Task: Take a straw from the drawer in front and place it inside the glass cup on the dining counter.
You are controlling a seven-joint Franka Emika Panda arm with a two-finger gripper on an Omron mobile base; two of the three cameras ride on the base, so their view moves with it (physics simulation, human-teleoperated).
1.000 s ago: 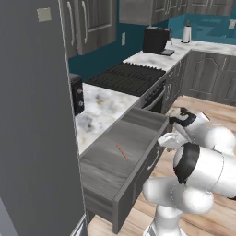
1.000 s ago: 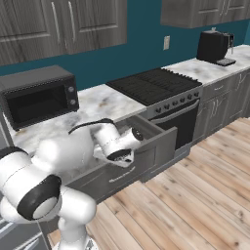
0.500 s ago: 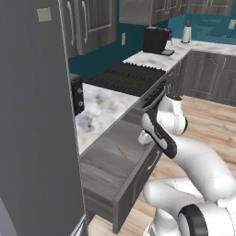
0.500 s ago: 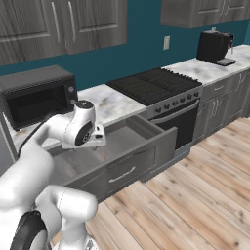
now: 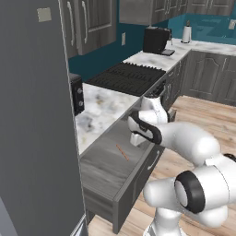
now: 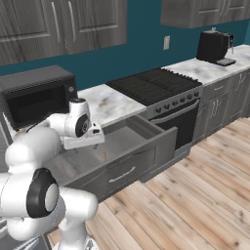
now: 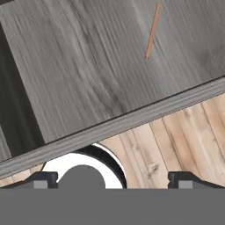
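In the left base view, a tall grey fridge side stands at the far left, with the microwave just past it on the marble worktop. Next to the right, the drawer is pulled fully out, and the straw is seen lying flat on its floor, roughly mid-drawer, touched by nothing. Further right, the gripper is held above the drawer's stove-side half, near the straw but apart from it. Past it, the stove and a coffee machine are set along the back wall.

In the hand view, the two fingertips are seen far apart at the lower corners, so the tool is judged spread wide, with nothing between them.

Several risks can be judged from here. The straw is very thin and lies flush on the wood, so it could be missed or rolled aside if the fingers are closed slightly off its line. In the hand view the drawer's front wall lies between tool and straw, so it could be struck on a low descent.

The arm is bent forward over the drawer, with the hand pointed downward
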